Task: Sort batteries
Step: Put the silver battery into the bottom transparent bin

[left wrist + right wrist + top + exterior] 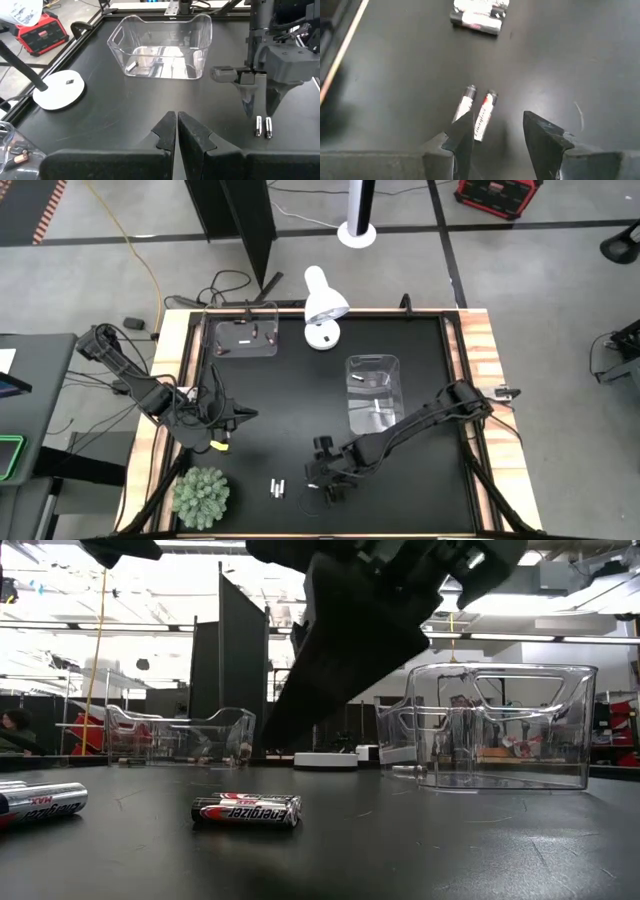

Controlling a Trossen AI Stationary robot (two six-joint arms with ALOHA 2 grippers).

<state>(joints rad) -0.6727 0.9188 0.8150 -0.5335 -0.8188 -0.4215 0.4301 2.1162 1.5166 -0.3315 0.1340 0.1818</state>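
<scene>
Two silver batteries [476,114] lie side by side on the black table, just ahead of my right gripper [495,131], which hangs open above them, pointing down at a slant. Another pair [479,15] lies farther off. The high view shows batteries [277,487] to the left of that gripper [322,476], near the front edge. In the low view one pair [246,810] lies mid-table and another battery [40,802] at the left. My left gripper [177,131] is shut, holds nothing, and hangs above the table's left side [236,418].
A clear bin [373,392] holding a single silver battery stands right of centre. A second clear bin [243,338] with dark batteries stands at the far left. A white lamp [323,305] sits at the far edge, and a green plant [202,496] at the near left corner.
</scene>
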